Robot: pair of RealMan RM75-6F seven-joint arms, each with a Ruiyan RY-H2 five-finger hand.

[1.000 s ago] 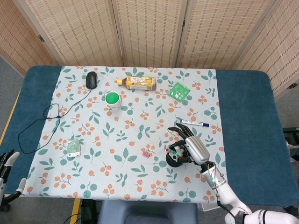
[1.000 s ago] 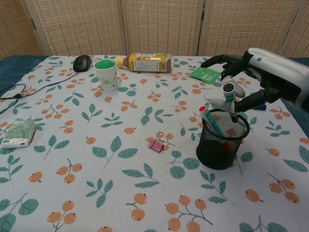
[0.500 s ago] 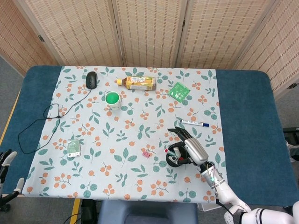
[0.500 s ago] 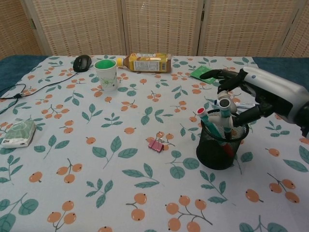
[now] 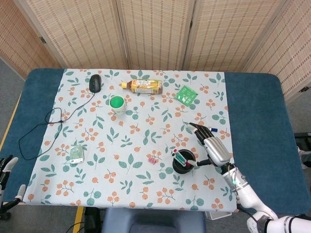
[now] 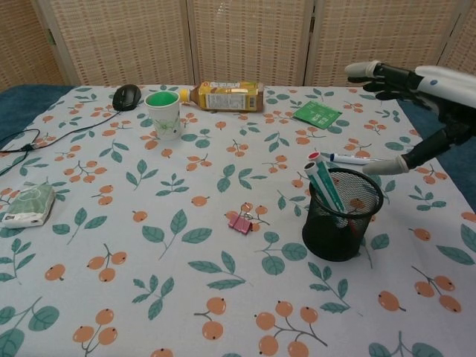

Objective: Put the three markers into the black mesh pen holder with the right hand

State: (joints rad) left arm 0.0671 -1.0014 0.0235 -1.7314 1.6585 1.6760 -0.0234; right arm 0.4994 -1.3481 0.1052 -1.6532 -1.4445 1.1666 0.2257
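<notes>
Right hand point(image 6: 416, 89): fingers spread, holding nothing.
Mesh pen holder point(image 6: 342, 214): just below-left of the hand, two markers point(image 6: 321, 182) inside.
Third marker point(image 6: 355, 158): on the desk under the hand.

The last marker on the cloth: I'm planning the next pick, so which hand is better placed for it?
Right. The right hand hovers open just beside the blue-capped marker behind the pen holder; the left hand sits off the table's left edge.
</notes>
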